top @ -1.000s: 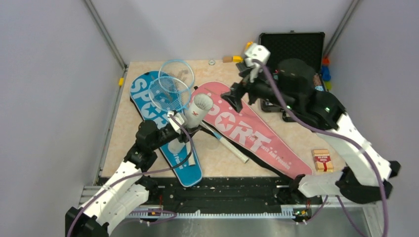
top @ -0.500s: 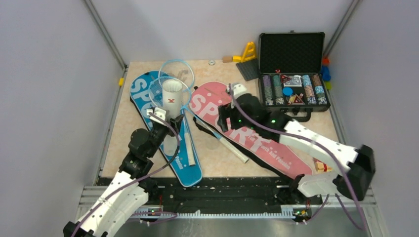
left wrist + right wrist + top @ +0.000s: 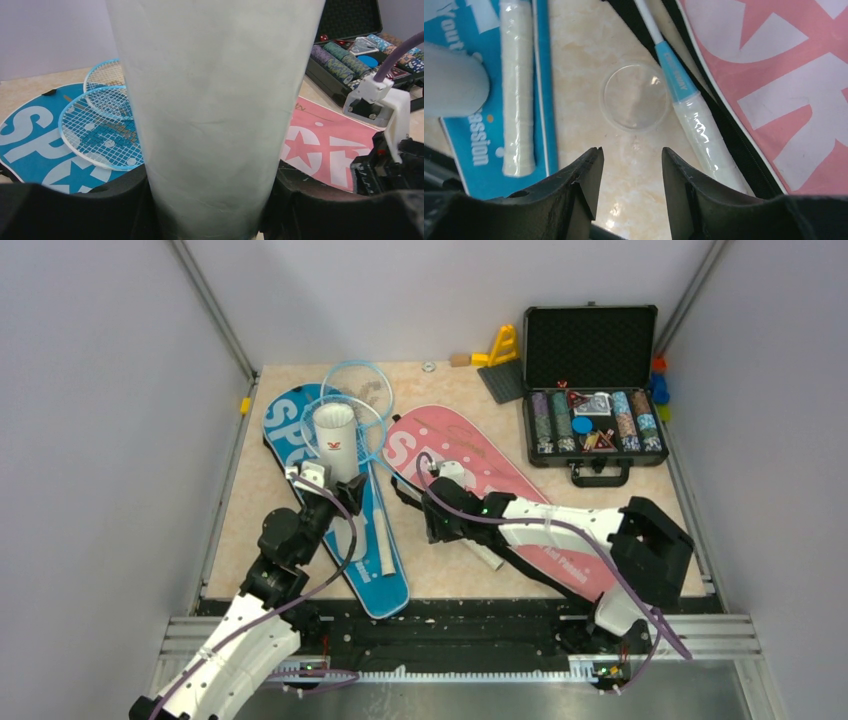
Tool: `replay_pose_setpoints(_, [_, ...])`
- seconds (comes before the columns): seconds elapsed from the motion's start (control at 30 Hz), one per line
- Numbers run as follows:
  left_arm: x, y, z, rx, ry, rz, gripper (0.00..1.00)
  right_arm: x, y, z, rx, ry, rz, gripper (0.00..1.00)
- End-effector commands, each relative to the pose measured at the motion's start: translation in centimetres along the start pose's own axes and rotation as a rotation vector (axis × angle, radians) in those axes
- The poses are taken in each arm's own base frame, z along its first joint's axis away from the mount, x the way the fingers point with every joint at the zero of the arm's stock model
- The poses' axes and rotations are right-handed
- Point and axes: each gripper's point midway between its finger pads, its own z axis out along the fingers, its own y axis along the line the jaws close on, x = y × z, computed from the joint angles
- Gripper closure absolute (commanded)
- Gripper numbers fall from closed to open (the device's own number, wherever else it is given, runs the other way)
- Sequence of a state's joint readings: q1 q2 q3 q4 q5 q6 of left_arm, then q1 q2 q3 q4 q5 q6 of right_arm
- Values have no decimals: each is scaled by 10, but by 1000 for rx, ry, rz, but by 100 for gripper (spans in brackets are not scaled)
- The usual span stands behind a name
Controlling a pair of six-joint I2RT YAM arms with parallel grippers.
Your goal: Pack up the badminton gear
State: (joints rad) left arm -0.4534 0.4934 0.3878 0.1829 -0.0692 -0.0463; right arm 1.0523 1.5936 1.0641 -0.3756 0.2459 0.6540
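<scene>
Grey walls close round a beige marbled worktop [image 3: 440, 575], and the badminton gear lies spread over its left and middle. My left hand [image 3: 338, 483] is clamped round the middle of a white tube [image 3: 335, 435], which stands upright with its open mouth up, over the near half of the blue cover [image 3: 385, 580]; whether its base rests on anything I cannot tell. That blue cover runs from the far left toward the near edge, and the pink cover [image 3: 470, 450] lies slantwise from the middle toward the near right corner. Two rackets [image 3: 357, 380] have their light-blue heads overlapping on the far end of the blue cover, beyond the tube. One white handle [image 3: 516, 90] lies along the blue cover, the other handle [image 3: 704, 135] on the bare worktop against the dark edge of the pink cover. My right hand [image 3: 630, 162] hangs low between the two covers, its fingers [image 3: 584, 180] parted to a middling gap with nothing held between them. Just beyond the fingertips, between the two handles, a clear round disc [image 3: 636, 96] lies flat on the worktop. At the far right corner a black case of chips [image 3: 590, 390] stands open, and a yellow toy [image 3: 503, 343] sits at the far edge.
</scene>
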Motion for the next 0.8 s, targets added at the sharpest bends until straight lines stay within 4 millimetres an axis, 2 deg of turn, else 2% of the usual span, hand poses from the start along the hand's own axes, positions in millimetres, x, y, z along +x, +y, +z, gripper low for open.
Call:
replay_pose_setpoints(0.0, [-28,-2,2,3,-117,-39,71,1,-16,21,137,-93,126,53])
replay_pose_setpoints(0.03, [-29,-2,2,6,-120,-41,71,2,-17,24,149,-104,137,56])
replay_pose_setpoints(0.27, [-30,-8,2,32,-132,-55,72,6,-23,46,238,-137,163,59])
replay_pose_setpoints(0.4, [-30,-7,2,27,-135,-60,72,11,-30,55,281,-137,161,66])
replay_pose_setpoints(0.57, [-29,-11,3,50,-131,-64,72,19,-33,64,302,-121,147,69])
replay_pose_setpoints(0.63, [-28,-11,4,51,-127,-65,72,22,-33,67,304,-113,134,76])
replay_pose_setpoints(0.77, [-27,-12,6,53,-121,-64,72,19,-33,67,310,-109,95,100])
